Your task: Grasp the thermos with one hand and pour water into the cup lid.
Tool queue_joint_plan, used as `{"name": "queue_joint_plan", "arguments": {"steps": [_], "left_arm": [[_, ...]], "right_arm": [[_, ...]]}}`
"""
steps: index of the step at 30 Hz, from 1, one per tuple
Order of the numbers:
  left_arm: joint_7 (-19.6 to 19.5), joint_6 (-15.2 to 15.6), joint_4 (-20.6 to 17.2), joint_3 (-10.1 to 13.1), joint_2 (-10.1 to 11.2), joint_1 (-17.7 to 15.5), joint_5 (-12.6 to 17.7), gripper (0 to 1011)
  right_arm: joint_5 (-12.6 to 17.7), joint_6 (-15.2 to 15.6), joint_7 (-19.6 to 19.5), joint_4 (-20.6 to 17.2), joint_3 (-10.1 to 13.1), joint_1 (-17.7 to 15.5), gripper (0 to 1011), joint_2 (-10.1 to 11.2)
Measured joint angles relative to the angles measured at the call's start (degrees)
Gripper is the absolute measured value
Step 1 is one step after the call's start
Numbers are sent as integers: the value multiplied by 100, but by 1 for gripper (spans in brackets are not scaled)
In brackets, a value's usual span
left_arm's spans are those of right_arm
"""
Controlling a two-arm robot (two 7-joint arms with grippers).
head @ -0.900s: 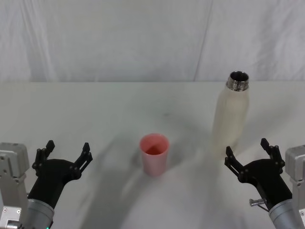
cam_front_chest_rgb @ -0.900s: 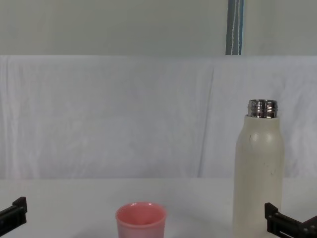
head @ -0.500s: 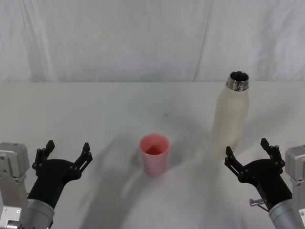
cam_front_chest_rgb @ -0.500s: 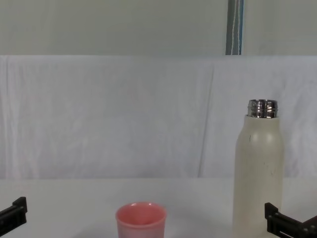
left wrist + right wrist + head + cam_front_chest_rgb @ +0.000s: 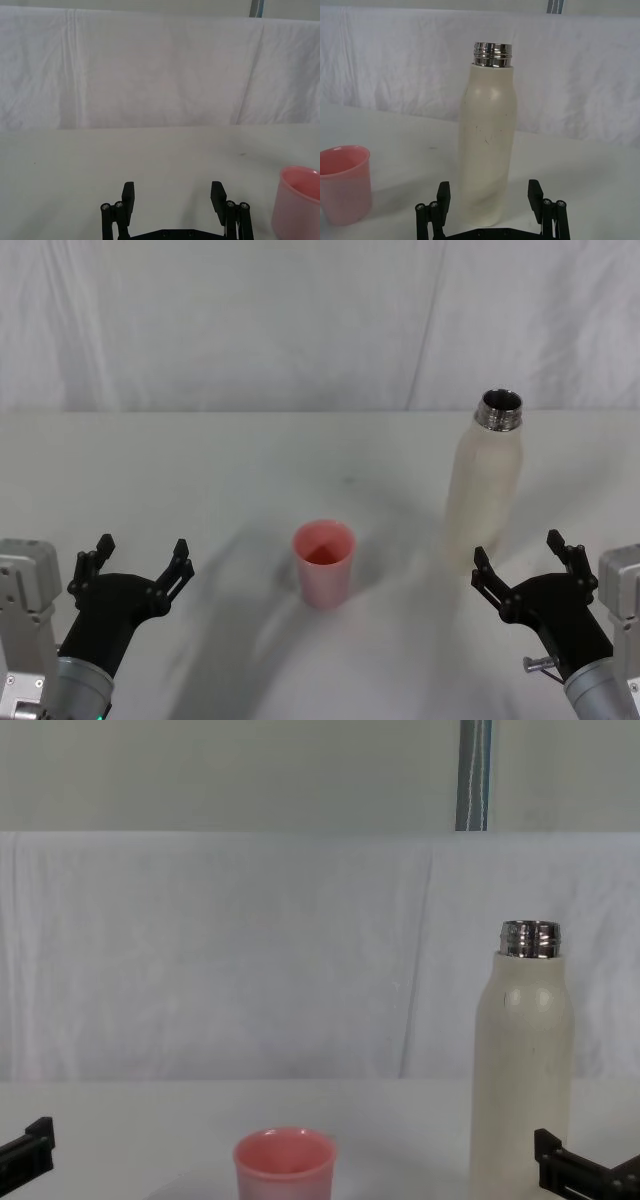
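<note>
The thermos (image 5: 484, 480) (image 5: 487, 136) (image 5: 523, 1065), cream-white with an open steel neck, stands upright on the right of the white table. The cup lid (image 5: 323, 562) (image 5: 297, 204) (image 5: 344, 182) (image 5: 285, 1164), a small pink cup, stands upright near the table's middle, left of the thermos. My right gripper (image 5: 521, 560) (image 5: 489, 198) is open just in front of the thermos, not touching it. My left gripper (image 5: 139, 560) (image 5: 172, 200) is open at the front left, well left of the cup, with nothing between its fingers.
A white cloth hangs as a backdrop (image 5: 300, 320) behind the table. A metal pole (image 5: 473, 775) rises behind the backdrop.
</note>
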Motion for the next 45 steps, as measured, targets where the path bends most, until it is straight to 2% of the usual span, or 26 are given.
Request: {"name": "queue_joint_plan", "arguments": {"steps": [45], "left_arm": [[0,0,0,0,0,0,0,1001]], "right_arm": [[0,0,0,0,0,0,1001,0]]}}
